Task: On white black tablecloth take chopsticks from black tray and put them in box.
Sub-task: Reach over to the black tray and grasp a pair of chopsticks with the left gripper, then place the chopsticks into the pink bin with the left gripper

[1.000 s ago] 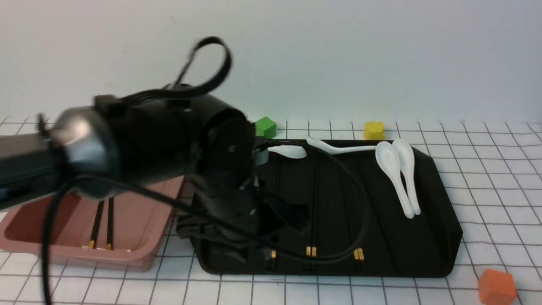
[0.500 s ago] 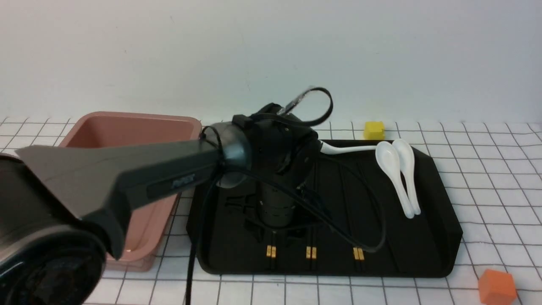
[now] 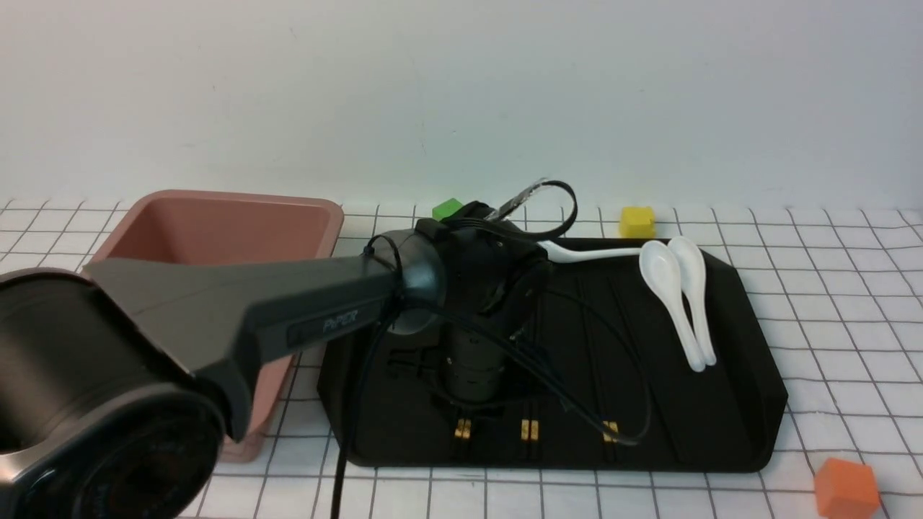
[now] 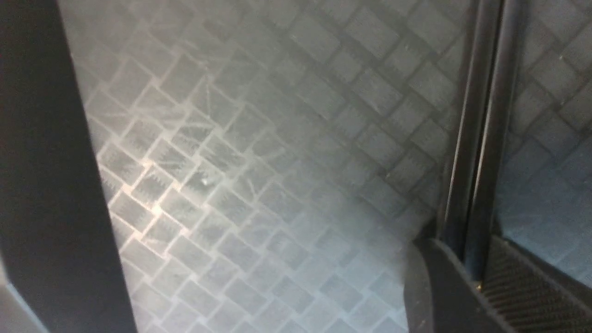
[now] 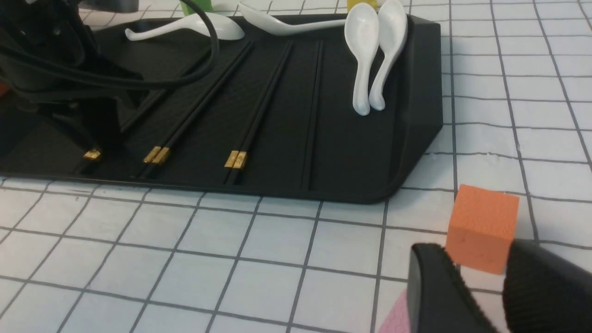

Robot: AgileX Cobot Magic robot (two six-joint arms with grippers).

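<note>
1. The left gripper (image 4: 472, 270) stands low over the black tray (image 3: 750, 375), fingers pressed in on the leftmost pair of chopsticks (image 4: 478, 138), which lies on the tray floor.
2. To lift well: confirm both sticks are pinched, rise straight, keep them level.
3. A middle pair (image 5: 156, 155) and a right pair (image 5: 236, 159) lie alongside; the arm's cable (image 3: 638, 411) drapes across them and could drag one.
4. Carry left over the rim to the box (image 3: 216, 231).
5. The right gripper (image 5: 467, 252), slightly parted and empty, hovers by an orange cube (image 5: 481, 222) on the tablecloth (image 5: 185, 240).
</note>
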